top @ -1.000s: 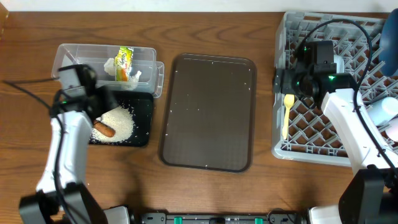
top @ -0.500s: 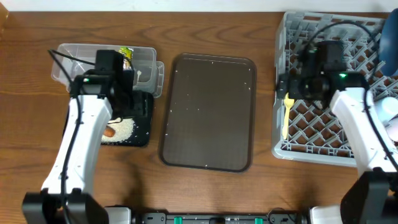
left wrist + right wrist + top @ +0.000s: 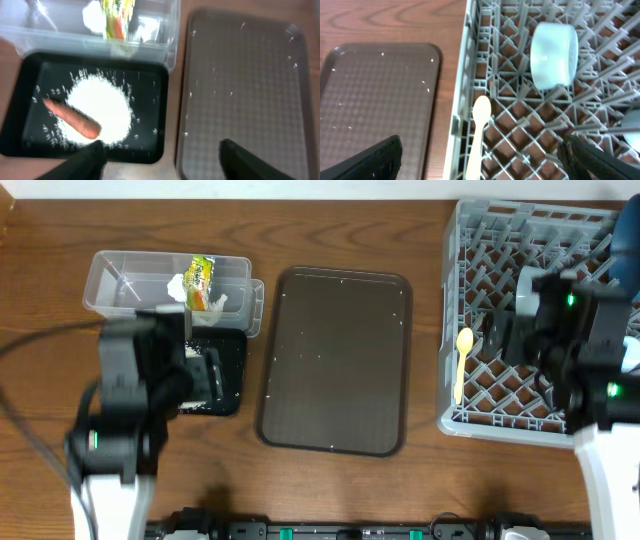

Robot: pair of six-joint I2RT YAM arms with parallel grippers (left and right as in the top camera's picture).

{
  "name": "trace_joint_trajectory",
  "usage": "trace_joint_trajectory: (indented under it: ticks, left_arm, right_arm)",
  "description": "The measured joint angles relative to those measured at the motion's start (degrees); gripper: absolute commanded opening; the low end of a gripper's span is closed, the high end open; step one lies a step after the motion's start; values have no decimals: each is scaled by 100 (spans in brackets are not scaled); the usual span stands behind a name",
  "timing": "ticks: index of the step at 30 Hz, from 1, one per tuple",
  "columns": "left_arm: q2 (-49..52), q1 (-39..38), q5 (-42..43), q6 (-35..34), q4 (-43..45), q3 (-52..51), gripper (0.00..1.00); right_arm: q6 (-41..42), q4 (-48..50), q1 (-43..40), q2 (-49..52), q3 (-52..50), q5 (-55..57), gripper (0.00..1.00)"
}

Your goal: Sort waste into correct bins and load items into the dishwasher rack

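Through the left wrist camera I saw the black tray (image 3: 156, 82) directly below, with the heap of rice (image 3: 102, 105) in it and the carrot piece (image 3: 72, 119) lying across the heap's left edge. Beyond it sat the clear tub (image 3: 167, 35) holding the wrapper (image 3: 119, 15) and tissue (image 3: 94, 12). To the right lay the brown serving tray (image 3: 250, 85), speckled with a few grains. The left gripper (image 3: 165, 161) was spread wide and held nothing.

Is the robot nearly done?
Nearly, probably. Wrapper and tissue lie in the clear tub, rice and carrot in the black tray, spoon and light-blue cup in the dishwasher rack. Left end effector and right end effector are open, empty. Stray grains dot the brown serving tray.
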Motion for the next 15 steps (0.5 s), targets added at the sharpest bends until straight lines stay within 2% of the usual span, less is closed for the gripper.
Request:
trace_joint_trajectory:
  ticks: [6,13,15]
  left_arm:
    - [-1276,0,0,-26,601,-909,88]
    - [-1458,0,0,-26,595,-964,90]
    - [-1458,0,0,-26,595,-964,95]
  right_arm:
    - [2,190,0,-767,-743,74,99]
    - [2,155,0,-949,-761,98,99]
    - [2,151,0,-931,-761,98,99]
